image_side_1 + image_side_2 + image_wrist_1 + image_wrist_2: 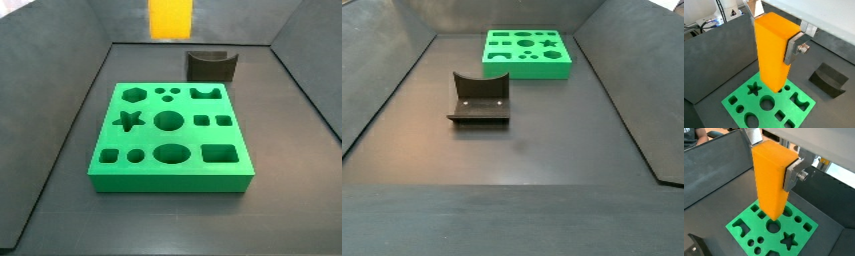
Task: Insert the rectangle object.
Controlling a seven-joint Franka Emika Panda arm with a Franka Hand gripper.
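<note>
Now | tool grips one rectangle object | above one green board

Light is even and fairly bright in all views, w/ soft diffuse overhead lighting. Both wrist views are sharp on the rectangle object, held in the gripper; its faces differ in tone, one bright orange, one paler. Background toward 12 o'clock is blown out white and slightly soft. The green board is saturated and crisp, w/ faint shadow at its 6 o'clock edge. The dark floor shows mild sheen, no hard glare. Low res throughout.
</note>
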